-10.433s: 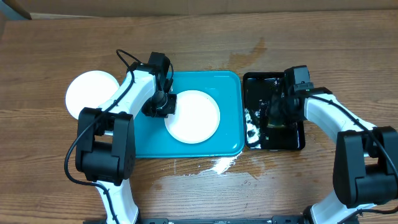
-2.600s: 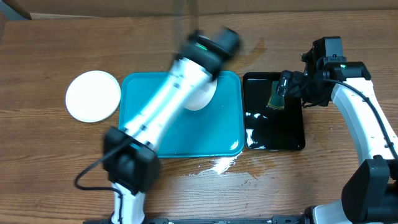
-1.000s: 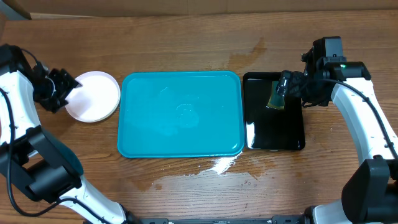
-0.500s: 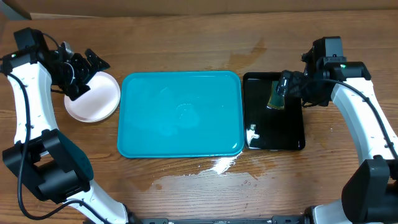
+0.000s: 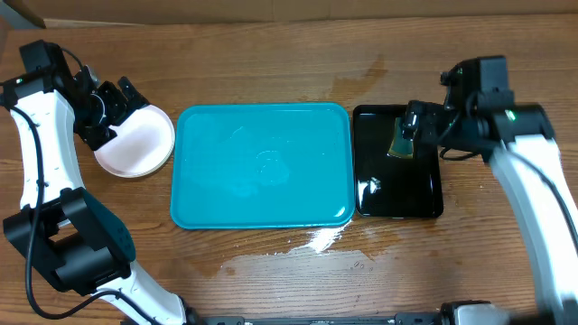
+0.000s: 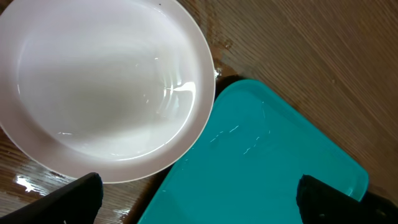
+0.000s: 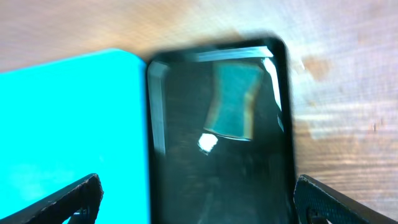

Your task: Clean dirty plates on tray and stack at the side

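A white plate (image 5: 137, 143) rests on another just left of the turquoise tray (image 5: 262, 203); the plate under it is hidden. In the left wrist view the plate (image 6: 106, 81) is wet and glossy beside the tray's corner (image 6: 267, 155). My left gripper (image 5: 110, 108) hovers open over the plate's far-left rim, holding nothing. The tray carries no plates, only a film of water. Above the black tray's far end, my right gripper (image 5: 419, 123) is open and holds nothing.
A glossy black tray (image 5: 411, 203) lies right of the turquoise one, with a green-yellow sponge (image 5: 401, 144) at its far end; the right wrist view shows the sponge (image 7: 233, 102) too. White foam (image 5: 321, 239) and wet patches mark the wood in front of the tray.
My left gripper carried the white plate left from the tray, let go of it, opened wide and rose over its far-left rim. The right arm shifted a little and appears blurred.
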